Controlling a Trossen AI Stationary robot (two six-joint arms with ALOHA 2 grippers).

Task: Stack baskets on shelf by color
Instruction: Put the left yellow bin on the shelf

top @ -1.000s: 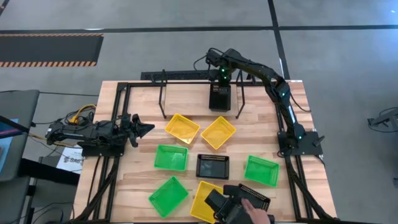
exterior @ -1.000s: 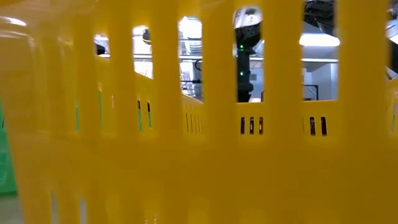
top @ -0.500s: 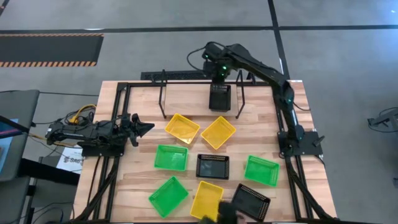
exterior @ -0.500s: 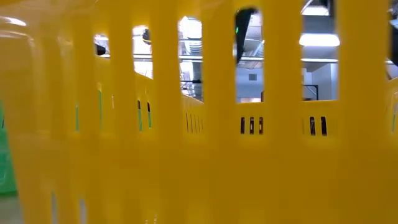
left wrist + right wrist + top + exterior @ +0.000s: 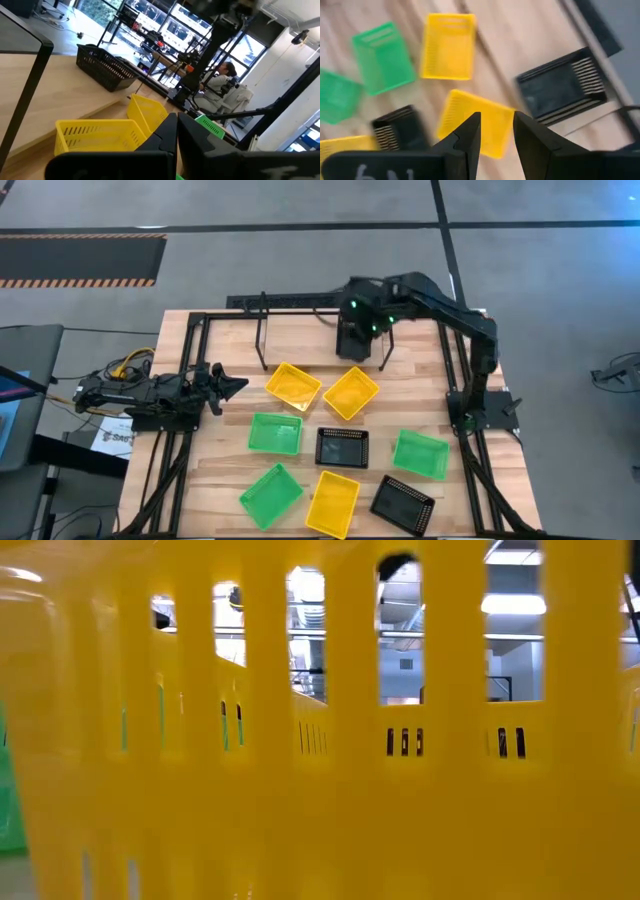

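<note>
one basket (image 5: 352,337) sits in the shelf (image 5: 325,330) at the far side of the table (image 5: 220,480), toward its right end; the right gripper (image 5: 362,320) hovers above it; eight baskets lie spread on the table nearer the front; the left gripper (image 5: 232,386) waits at the left edge.

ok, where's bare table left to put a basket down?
Free: the shelf bay left of the black basket, and the strip between the left gripper and the yellow basket. Crowded: mid-table, around the middle black basket.
</note>
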